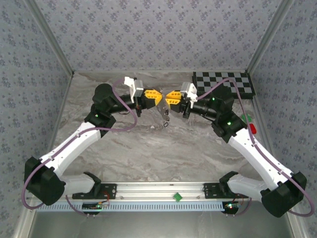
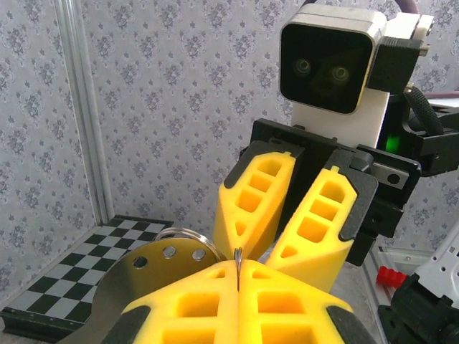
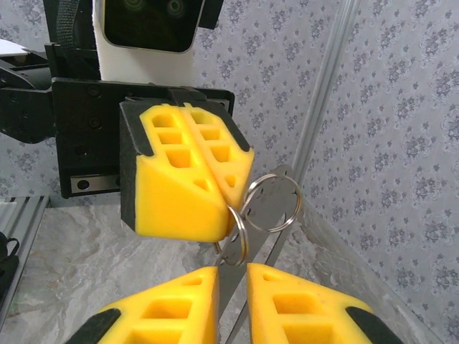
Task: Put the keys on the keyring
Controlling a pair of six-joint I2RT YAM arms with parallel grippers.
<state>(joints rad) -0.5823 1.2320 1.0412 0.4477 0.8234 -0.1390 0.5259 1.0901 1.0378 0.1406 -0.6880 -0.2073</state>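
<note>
Pinching the keyring (image 3: 299, 204), the left jaws face the right jaws.

Both arms rise from their bases at the near edge of the table (image 1: 163, 158) and reach toward its middle, elbows bent outward. The left arm (image 1: 74, 144) and the right arm (image 1: 255, 151) turn their wrists level, so the grippers face each other tip to tip, nearly touching. The left gripper (image 1: 159, 97) has its yellow fingers pressed together, pinching the keyring (image 3: 298, 203) at their tips. The right gripper (image 1: 167, 97) holds its fingers a narrow gap apart.
</note>
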